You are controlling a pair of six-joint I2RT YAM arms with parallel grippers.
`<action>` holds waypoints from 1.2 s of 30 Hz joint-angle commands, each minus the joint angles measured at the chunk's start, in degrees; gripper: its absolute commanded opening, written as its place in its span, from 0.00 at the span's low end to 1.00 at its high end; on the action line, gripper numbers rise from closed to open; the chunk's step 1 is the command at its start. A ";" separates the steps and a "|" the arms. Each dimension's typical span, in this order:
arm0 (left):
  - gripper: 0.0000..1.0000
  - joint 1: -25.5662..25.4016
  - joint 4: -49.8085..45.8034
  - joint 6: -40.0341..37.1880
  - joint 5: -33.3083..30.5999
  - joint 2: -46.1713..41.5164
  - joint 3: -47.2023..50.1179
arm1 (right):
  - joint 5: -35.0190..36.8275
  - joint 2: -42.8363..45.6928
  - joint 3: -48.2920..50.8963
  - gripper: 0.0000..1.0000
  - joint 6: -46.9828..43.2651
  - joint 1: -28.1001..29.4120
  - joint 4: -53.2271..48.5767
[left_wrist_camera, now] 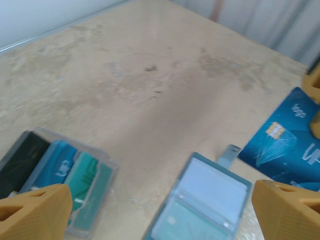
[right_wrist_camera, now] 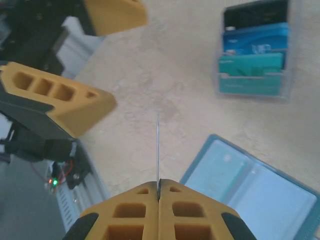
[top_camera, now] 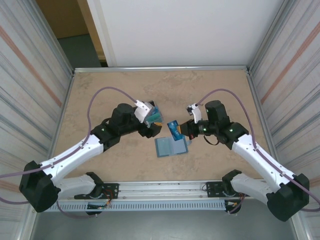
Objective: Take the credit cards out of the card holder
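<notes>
While pinched between the closed pads of right gripper [right_wrist_camera: 158,186], reads from that wrist as a hairline sliver: blue card [left_wrist_camera: 280,145], thin, rigid, glossy. From left wrist, broadside: gold chip, pale diamond print, rounded corner. Held in the air just past far edge of wallet [top_camera: 171,146]; clear of table [top_camera: 100,90]. Wallet lying open and flat near table middle: teal rim, pale grey-blue inside, smooth pockets, small tab at one edge. Left gripper [left_wrist_camera: 161,197] jaws gaping wide, gripping nothing, poised beyond wallet. Close by its left finger, a clear hard-plastic case [left_wrist_camera: 102,167], rectangular and stepped, with black, blue and teal cards [left_wrist_camera: 60,167] tiered inside. Table mottled beige, stone-like, matt. Ribbed grey walls [top_camera: 30,75] either side. Left gripper ochre and honeycombed, masking upper left of right-wrist view.
</notes>
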State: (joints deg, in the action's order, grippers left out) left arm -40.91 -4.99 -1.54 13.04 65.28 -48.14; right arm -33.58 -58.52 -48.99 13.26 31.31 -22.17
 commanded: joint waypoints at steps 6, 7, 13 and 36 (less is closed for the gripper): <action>0.77 0.30 -7.40 -12.99 21.86 1.21 -6.81 | -3.13 -2.49 -6.24 0.00 -9.23 4.16 -6.45; 0.74 0.30 -8.53 -14.06 23.66 1.72 -7.49 | -3.18 -2.81 -6.60 0.00 -9.70 4.57 -6.85; 0.57 0.29 -12.65 -17.13 28.49 4.61 -9.84 | -2.28 -4.27 -8.50 0.00 -11.53 6.32 -7.80; 0.00 -0.40 -9.81 -17.84 24.78 5.32 -7.74 | 6.02 -0.66 -6.19 0.44 -8.15 4.72 -2.13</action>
State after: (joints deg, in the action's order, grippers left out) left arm -41.12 -18.06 -20.27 40.93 73.28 -57.43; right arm -31.83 -62.76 -56.73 2.33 36.93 -27.59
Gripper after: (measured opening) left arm 0.068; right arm 0.411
